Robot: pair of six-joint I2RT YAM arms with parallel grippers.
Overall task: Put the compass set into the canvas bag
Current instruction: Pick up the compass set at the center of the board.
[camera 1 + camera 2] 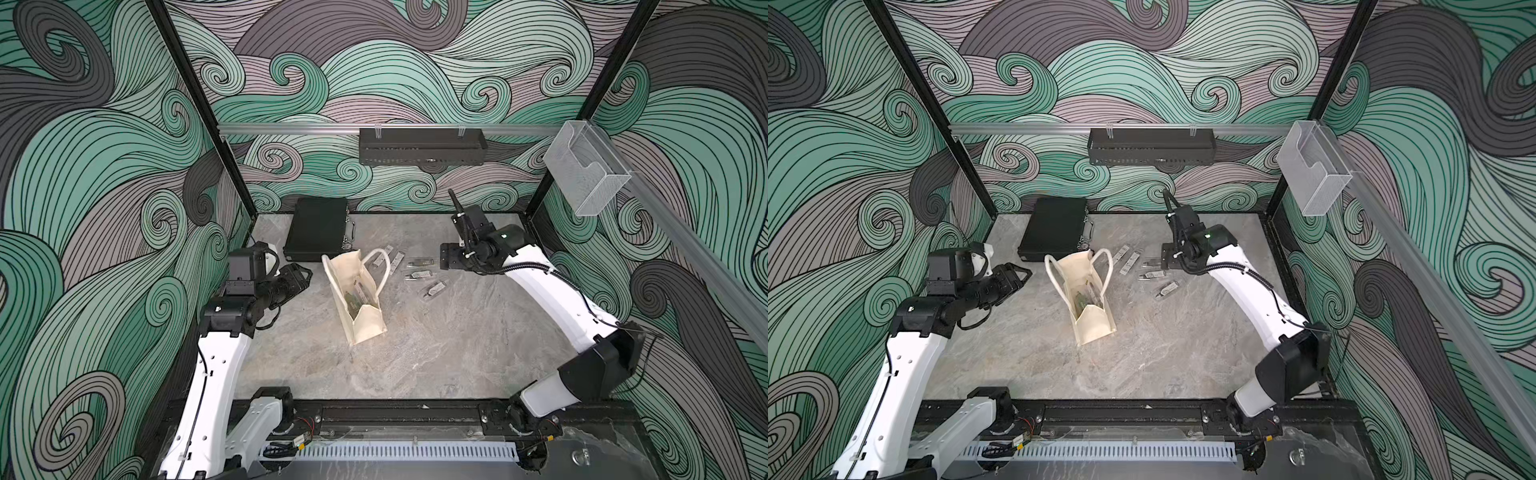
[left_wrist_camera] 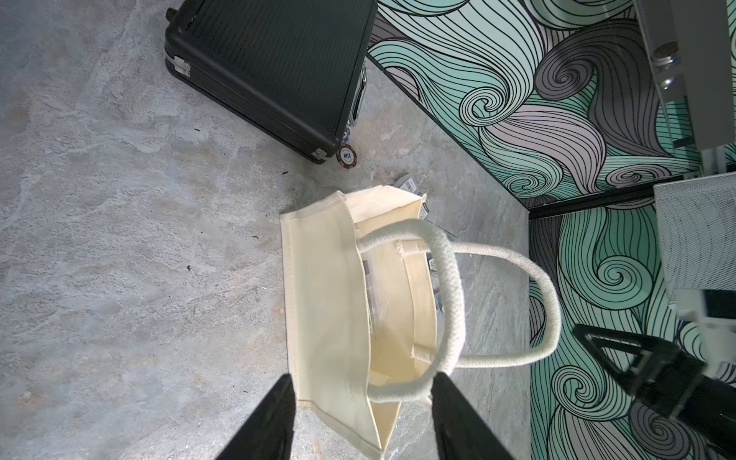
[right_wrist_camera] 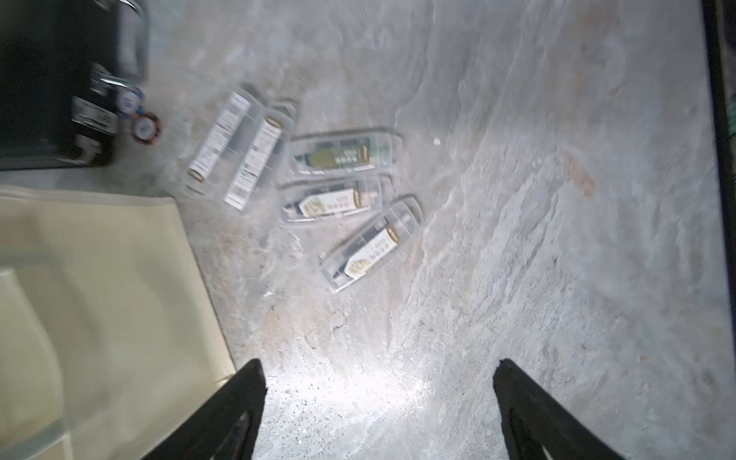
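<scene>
The canvas bag [image 1: 368, 320] stands open mid-table with a compass set [image 1: 356, 297] inside; five more cases [image 1: 419, 274] lie just right of it. The left gripper [image 2: 362, 384], left of the bag, and the right gripper [image 3: 378, 368], by the cases, both have their fingers spread and hold nothing

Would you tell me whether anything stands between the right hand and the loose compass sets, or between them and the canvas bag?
Nothing visible lies between the open right hand and the compass sets, only bare table. The canvas bag stands open upward; one handle loop leans out on their side.
</scene>
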